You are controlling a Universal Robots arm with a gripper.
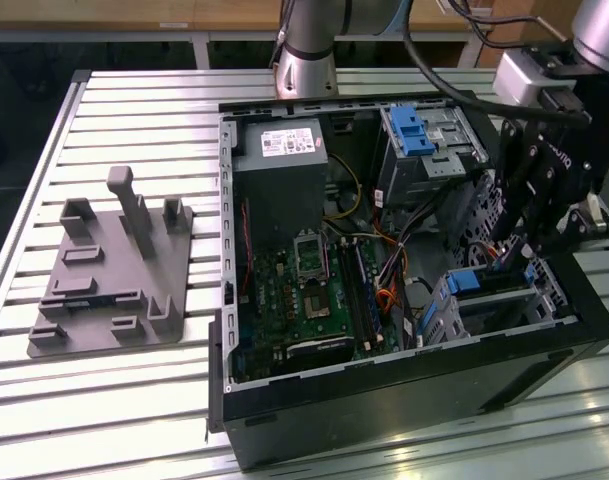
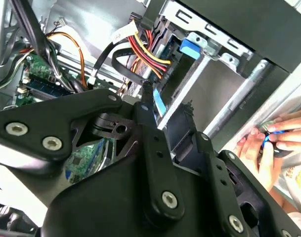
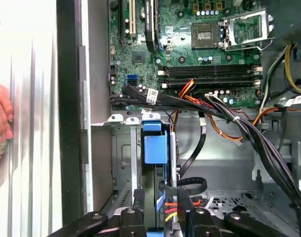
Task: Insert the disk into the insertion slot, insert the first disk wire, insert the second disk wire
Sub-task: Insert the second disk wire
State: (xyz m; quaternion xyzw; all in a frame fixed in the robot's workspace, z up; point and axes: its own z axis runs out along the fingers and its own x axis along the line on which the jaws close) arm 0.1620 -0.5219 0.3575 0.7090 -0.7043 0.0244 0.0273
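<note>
Down in the open black computer case (image 1: pixel 404 400), the disk (image 1: pixel 466 283) sits in the corner bay nearest the exterior view's right. It shows mostly as its bright blue plastic carrier bracket, with little of the silver drive body visible. In the first wrist view the disk (image 3: pixel 154 148) is seen edge-on, a narrow blue block standing upright. It is held by the insertion slot (image 3: pixel 121 158), a bay of grey perforated sheet metal whose walls flank it closely on both sides. Its long axis runs along the bay, and the blue bracket end faces the green motherboard (image 1: pixel 304 290).

Just above the bracket end, a bundle of black, red, yellow and orange cables (image 3: pixel 190 101) crosses between bay and board. The black robot gripper (image 1: pixel 519 250) hangs directly over the disk's far end inside the case. It is partly open; whether it is pinching anything I cannot tell.

Elsewhere the case holds a grey box-shaped power supply (image 1: pixel 279 180) and a taller silver cage with a ribbed blue tab (image 1: pixel 414 130). A grey moulded fixture plate (image 1: pixel 114 270) lies well apart on the slatted aluminium table (image 1: pixel 134 110). A person's hand (image 2: pixel 264 143) rests outside the case wall.
</note>
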